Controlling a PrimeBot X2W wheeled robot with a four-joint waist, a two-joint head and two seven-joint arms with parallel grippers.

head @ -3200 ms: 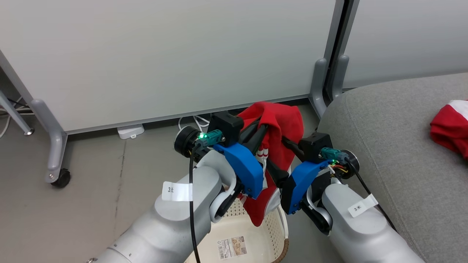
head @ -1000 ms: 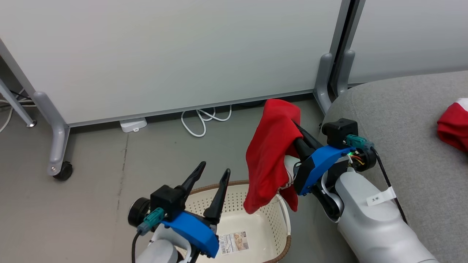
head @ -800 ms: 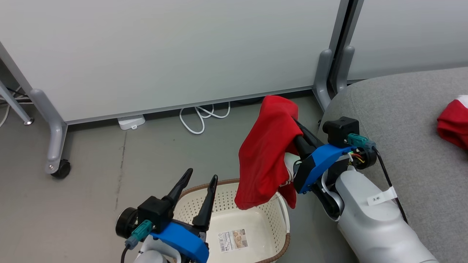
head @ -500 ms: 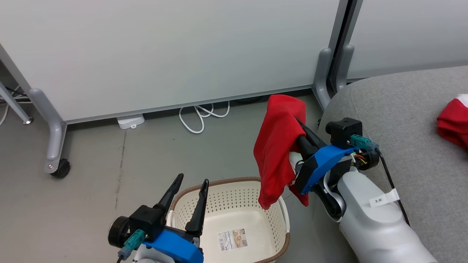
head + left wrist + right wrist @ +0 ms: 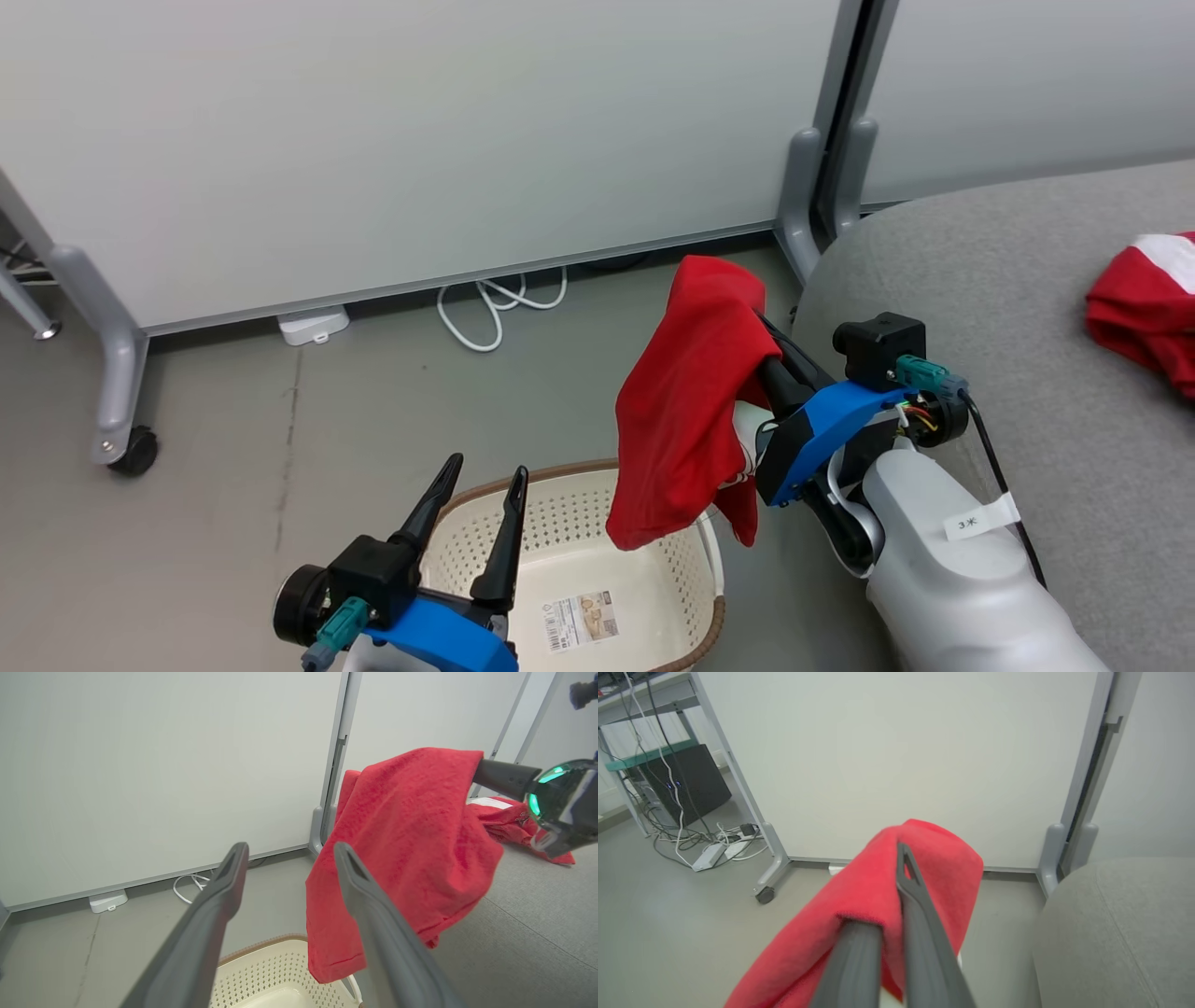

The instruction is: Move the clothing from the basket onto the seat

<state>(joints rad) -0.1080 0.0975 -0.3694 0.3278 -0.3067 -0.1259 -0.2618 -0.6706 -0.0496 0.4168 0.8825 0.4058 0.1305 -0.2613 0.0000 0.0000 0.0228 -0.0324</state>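
Above basket (image 5: 569,485): L gripper (image 5: 484,471) has let go, jaws wide, pulled back low. R gripper (image 5: 770,359) alone clenches red garment (image 5: 686,401). Basket looks empty; remaining: carry to seat (image 5: 980,271).

— Cut off by edges?
— Near side of the basket (image 5: 597,523), below the head view; loose red garment (image 5: 1144,308) on the seat (image 5: 980,280), past its right edge.
— Covered or illegible?
— One finger of the right gripper (image 5: 896,854), under the held red garment (image 5: 938,863); label (image 5: 574,623) print too small.
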